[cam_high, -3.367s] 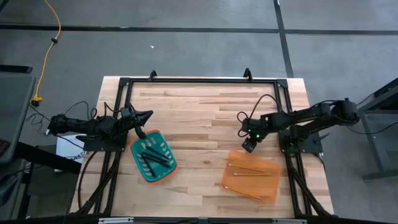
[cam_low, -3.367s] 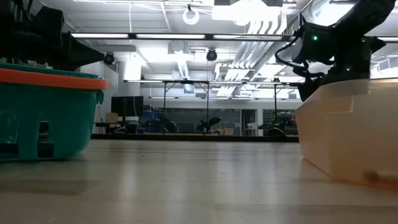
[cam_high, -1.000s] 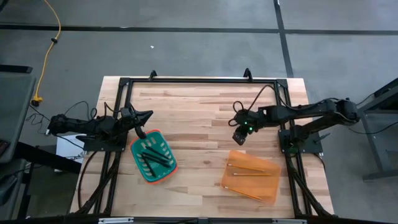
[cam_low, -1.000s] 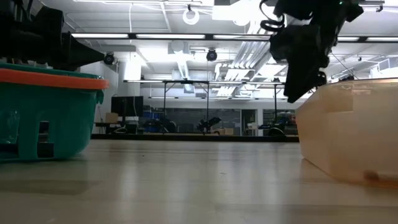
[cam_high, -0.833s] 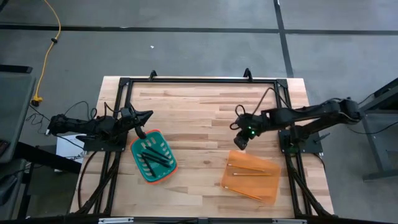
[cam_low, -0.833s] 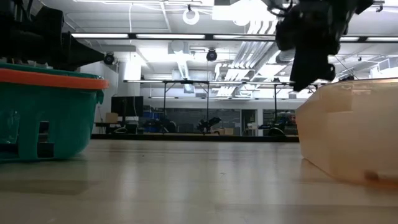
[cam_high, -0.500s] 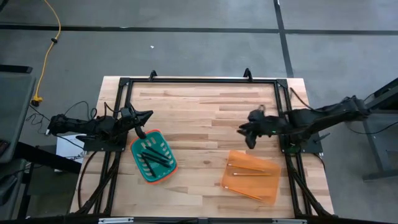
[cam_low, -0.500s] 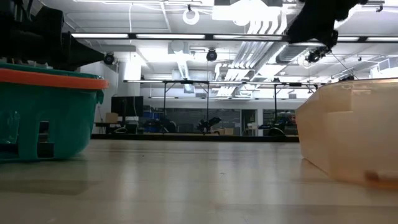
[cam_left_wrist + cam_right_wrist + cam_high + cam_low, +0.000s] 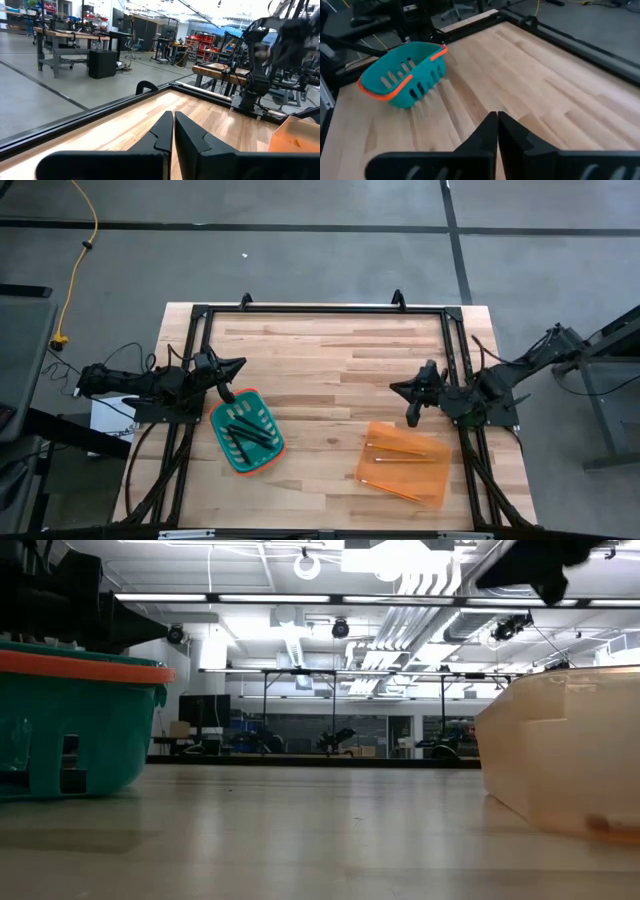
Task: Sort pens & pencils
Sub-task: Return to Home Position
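The pens [image 9: 245, 430] are found at the left, gathered inside the teal basket [image 9: 268, 457], with their long axes running roughly along the basket's length, slanted across the table [image 9: 330, 350]. The left gripper [image 9: 238, 365] is held just beyond the basket's far rim, at that arm's side of the table. In the left wrist view its fingers [image 9: 160, 135] are seen pressed together with nothing between them. The pens lie to the near side of this gripper, and the left arm is much the nearer to them.

Further right, the pencils [image 9: 403, 459] are seen in the orange bin [image 9: 430, 483]. Two lie almost parallel, across the bin near its far edge, and a third is slanted toward its near edge. The right gripper [image 9: 410, 394] is placed close to the bin's far left corner, apart from it, and its fingers [image 9: 489, 134] are likewise closed on nothing. In its own wrist view the teal basket [image 9: 402, 75] is faced across bare wood.

No pen or pencil is seen loose on the table, so the sorting is judged complete. What remains is judged a withdrawal only, for which both grippers are already clear of the containers.
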You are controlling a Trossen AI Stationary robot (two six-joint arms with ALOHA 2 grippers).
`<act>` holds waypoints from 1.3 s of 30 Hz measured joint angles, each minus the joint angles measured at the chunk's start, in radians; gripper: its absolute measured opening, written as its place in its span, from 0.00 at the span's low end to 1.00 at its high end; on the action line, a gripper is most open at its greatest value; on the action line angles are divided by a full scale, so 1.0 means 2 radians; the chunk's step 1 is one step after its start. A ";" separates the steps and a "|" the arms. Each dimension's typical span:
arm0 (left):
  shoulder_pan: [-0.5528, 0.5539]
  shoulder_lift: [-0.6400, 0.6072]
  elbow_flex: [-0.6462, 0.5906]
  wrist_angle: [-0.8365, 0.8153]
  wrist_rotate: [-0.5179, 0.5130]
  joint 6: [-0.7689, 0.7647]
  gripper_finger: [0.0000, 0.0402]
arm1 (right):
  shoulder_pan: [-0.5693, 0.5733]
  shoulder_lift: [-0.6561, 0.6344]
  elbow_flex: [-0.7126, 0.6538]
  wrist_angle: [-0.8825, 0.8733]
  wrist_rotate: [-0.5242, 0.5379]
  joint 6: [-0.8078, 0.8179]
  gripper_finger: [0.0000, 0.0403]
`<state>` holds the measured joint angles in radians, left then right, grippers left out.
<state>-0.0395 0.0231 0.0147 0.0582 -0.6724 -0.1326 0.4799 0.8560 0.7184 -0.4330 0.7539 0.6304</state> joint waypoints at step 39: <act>0.000 0.000 0.000 0.000 0.001 0.000 0.01 | 0.004 -0.426 -0.308 0.096 -0.071 -0.261 0.00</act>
<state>-0.0392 0.0227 0.0147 0.0584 -0.6703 -0.1326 0.4873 0.0032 0.1020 -0.2406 0.6115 0.1087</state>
